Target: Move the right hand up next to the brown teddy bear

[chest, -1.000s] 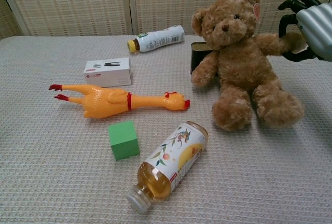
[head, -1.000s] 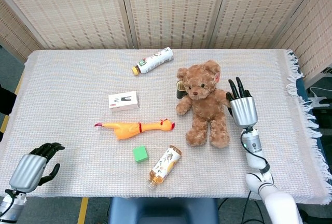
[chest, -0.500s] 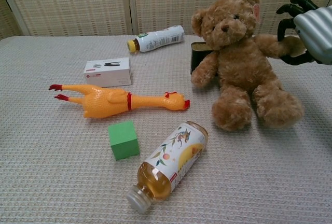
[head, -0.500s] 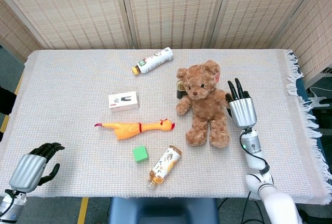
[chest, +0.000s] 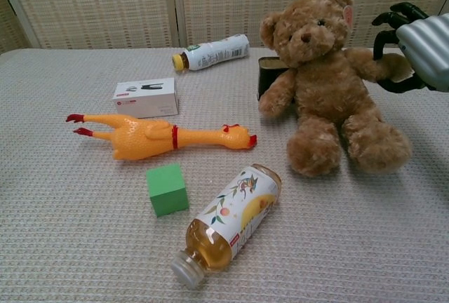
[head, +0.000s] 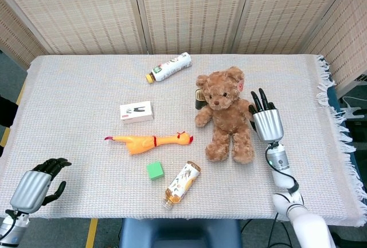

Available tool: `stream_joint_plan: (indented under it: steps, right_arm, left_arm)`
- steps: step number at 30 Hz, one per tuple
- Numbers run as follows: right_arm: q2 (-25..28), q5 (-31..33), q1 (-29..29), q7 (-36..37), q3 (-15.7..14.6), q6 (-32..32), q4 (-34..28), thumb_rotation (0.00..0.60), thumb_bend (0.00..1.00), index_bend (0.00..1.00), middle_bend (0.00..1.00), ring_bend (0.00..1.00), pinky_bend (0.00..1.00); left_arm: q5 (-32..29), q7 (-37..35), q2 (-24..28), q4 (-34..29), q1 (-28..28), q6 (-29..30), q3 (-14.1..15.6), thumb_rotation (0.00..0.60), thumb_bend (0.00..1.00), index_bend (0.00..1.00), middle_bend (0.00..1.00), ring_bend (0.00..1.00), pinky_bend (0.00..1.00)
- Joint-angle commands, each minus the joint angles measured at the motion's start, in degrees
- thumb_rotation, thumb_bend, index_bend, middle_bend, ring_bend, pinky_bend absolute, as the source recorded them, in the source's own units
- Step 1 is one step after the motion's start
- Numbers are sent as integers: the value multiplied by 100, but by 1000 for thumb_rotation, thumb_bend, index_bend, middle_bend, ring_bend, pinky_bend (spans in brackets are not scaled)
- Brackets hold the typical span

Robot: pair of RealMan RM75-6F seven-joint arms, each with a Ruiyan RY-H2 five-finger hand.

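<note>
The brown teddy bear [head: 225, 115] [chest: 326, 78] sits upright right of the table's middle, facing the front. My right hand [head: 266, 119] [chest: 415, 45] stands just to the bear's right, at the bear's outstretched arm, fingers apart and pointing away, holding nothing. In the chest view its fingertips curl over close to the bear's paw; contact cannot be told. My left hand [head: 35, 188] hangs by the table's front left corner, fingers loosely curled, empty.
A dark can [chest: 267, 75] stands behind the bear's other arm. A rubber chicken [head: 150, 141], green cube [head: 155, 170], lying juice bottle [head: 180, 185], white box [head: 136, 111] and a white bottle [head: 169, 66] lie to the left. The fringed right table edge [head: 338, 127] is near my right hand.
My right hand has edged slightly down beside the bear's arm. That arm has sunk slightly; my left hand has not moved.
</note>
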Motion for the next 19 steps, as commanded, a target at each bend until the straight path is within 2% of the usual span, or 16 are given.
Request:
stream_joint_plan:
  steps: [1, 2, 4, 6, 7, 8, 10, 11, 14, 19]
  right_arm:
    - [313, -83, -211, 542, -106, 178, -535, 600, 150, 215, 151, 50, 532]
    - [464, -112, -322, 650, -161, 195, -795, 600, 150, 135, 135, 31, 509]
    - [1023, -161, -674, 702, -326, 207, -1773, 600, 150, 30, 85, 2, 440]
    - [1808, -196, -1046, 490, -522, 239, -3123, 600, 150, 0, 56, 0, 394]
    - [2456, -205, -1294, 236, -678, 260, -4190, 600, 150, 0, 51, 0, 381]
    - [2944, -196, -1465, 6, -793, 277, -4968, 600, 150, 0, 51, 0, 377]
    - [3919, -138, -1820, -471, -1053, 332, -6401, 600, 150, 0, 51, 0, 374]
    - [4230, -98, -1957, -616, -1153, 358, -6820, 600, 150, 0, 51, 0, 374]
    - [4876, 91, -2339, -838, -1405, 402, -7588, 600, 150, 0, 52, 0, 374]
    - [5201, 219, -2598, -1203, -1540, 330, -7909, 600, 150, 0, 52, 0, 373]
  left_arm:
    - [3, 0, -3, 12, -1, 6, -3, 600, 444, 270, 232, 222, 425]
    - [5, 3, -3, 22, 0, 5, -1, 600, 443, 270, 232, 223, 425]
    - [-8, -5, 1, 26, 2, -1, 0, 600, 444, 270, 232, 223, 425]
    - [-23, -31, 2, 24, 1, 2, -10, 600, 443, 270, 232, 223, 425]
    - [-29, -41, 1, 30, 0, 4, -16, 600, 443, 270, 232, 223, 425]
    - [-33, -42, -1, 38, -1, 2, -19, 600, 443, 270, 232, 223, 425]
    - [-52, -25, -3, 51, -4, -19, -19, 600, 443, 270, 232, 222, 425]
    - [-63, -21, -4, 45, -5, -26, -21, 600, 443, 270, 232, 223, 425]
    - [-54, 4, -5, 28, -2, -16, -21, 600, 444, 270, 232, 224, 425]
    - [-37, 87, -20, -12, 5, 12, -27, 600, 444, 270, 232, 224, 425]
